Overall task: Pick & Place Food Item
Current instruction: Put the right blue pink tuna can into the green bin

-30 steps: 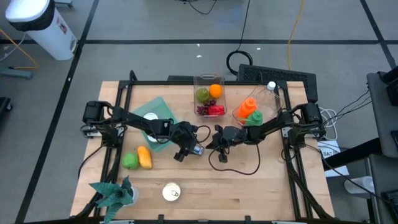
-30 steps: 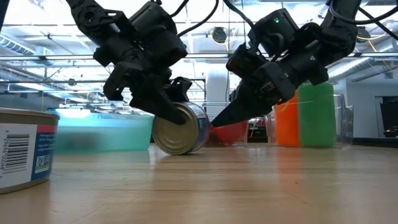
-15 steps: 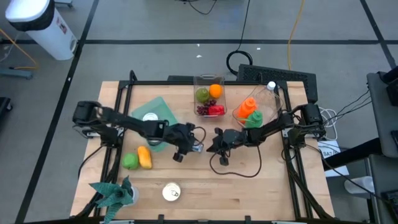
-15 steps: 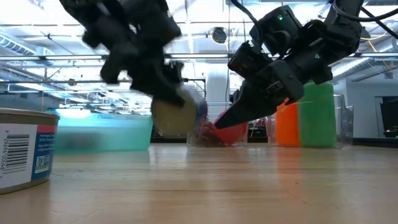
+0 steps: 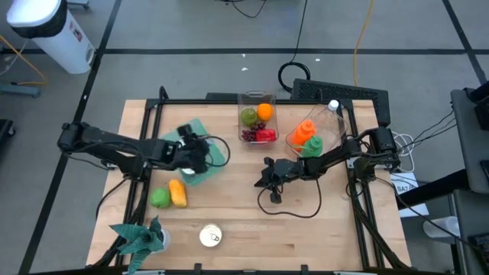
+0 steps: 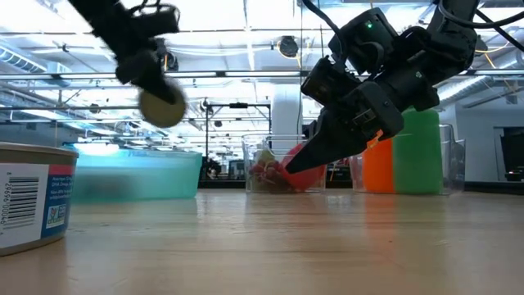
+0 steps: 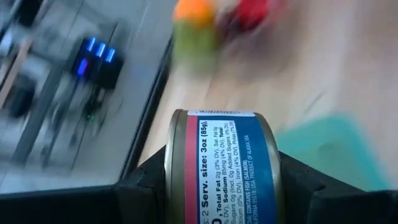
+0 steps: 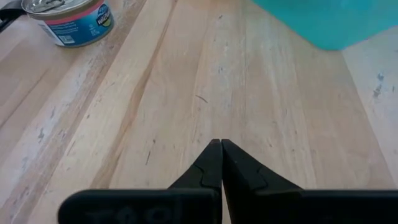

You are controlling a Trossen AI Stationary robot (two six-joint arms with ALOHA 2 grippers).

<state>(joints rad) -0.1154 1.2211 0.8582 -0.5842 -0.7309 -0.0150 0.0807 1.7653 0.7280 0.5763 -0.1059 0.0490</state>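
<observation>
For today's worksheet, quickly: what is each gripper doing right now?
Left gripper: shut on the salmon can, lifted over the teal bin.
Right gripper: shut, holding nothing, low over the table.

Your held can [image 7: 221, 168]: silver metal rim, red band, blue label, white print. Second can [image 8: 69, 22] on the table [image 5: 321, 229]: pink band above blue, silver lid. Table is pale wood with fine grain lines. Teal bin [image 5: 205, 131]. Clear container [image 5: 257, 116] shows you green, orange and red pieces. Orange and green items [image 5: 306, 136] at right. Yellow piece [image 5: 177, 192] beside green one [image 5: 159, 198]. Both grippers black.
</observation>
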